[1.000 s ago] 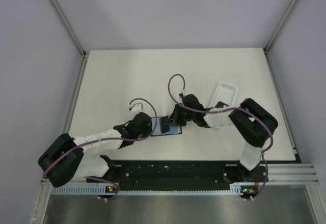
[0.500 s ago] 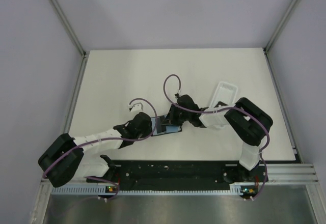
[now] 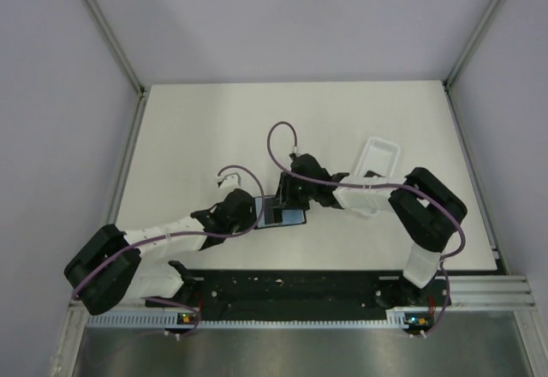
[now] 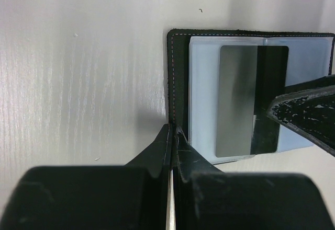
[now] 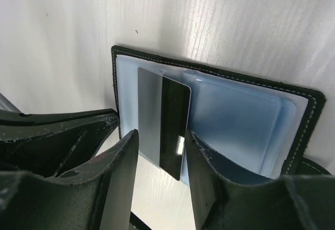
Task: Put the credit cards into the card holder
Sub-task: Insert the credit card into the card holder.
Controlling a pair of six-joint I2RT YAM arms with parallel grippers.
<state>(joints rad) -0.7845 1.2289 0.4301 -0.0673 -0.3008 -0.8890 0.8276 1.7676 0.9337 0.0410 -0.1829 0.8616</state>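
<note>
The card holder [image 3: 274, 216] lies open on the table, its blue-grey lining up. My left gripper [image 3: 253, 212] is shut on its left edge; the left wrist view shows the pinch [image 4: 171, 130] on the black stitched rim [image 4: 179, 73]. My right gripper [image 3: 285, 201] is over the holder and is opening, with a dark credit card [image 5: 162, 115] between both fingers [image 5: 204, 162]. The card's far end lies on the lining [image 5: 235, 115], at the left pocket. The card also shows in the left wrist view [image 4: 238, 99]. No other card is in view.
A long white plastic tray [image 3: 377, 158] lies behind the right arm, at the right of the table. The right arm's purple cable loops above the wallet [image 3: 276, 141]. The left gripper's body [image 5: 57, 136] sits close beside the right fingers.
My right gripper has barely moved and is still over the holder. The left gripper and the holder have stayed put.
</note>
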